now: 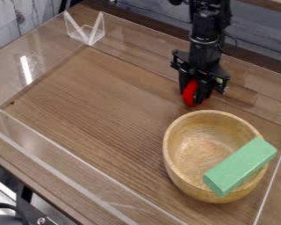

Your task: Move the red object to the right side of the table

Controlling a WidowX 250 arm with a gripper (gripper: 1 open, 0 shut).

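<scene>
Inspection note: red object in the jaws, beyond the wooden bowl

Landmark for all places: the wooden bowl [199,141].

Location. The red object [190,92] is just beyond the bowl's upper rim as the camera shows it, apart from the bowl. Whether it bears on the table [96,110] or hangs slightly above it cannot be determined.

Jaws. The gripper [192,90] appears to be grasping the red object, with a finger on either side and red showing between them. The dark fingers cover part of it, so the contact points cannot be verified.

Handling. Judged light, given its small size. Stiffness is not established; a moderate squeeze is advised in case the body is soft. Its smooth-looking, rounded surface could turn or slip if pinched near an end. Recommended hold: across the widest part of the body, one finger per flank, rather than by a tip. Fragility appears low.

Surroundings. The green block [239,167] leans within the bowl and projects over its lower right rim. A clear plastic piece [87,29] stands well apart from the bowl, toward the upper left.

Obstruction. A path rightward along the bowl's far side looks practicable. A path swinging low toward the camera risks striking the rim or dropping the load inside. The clear wall [258,60] beyond the bowl limits reach at the far edge.
</scene>
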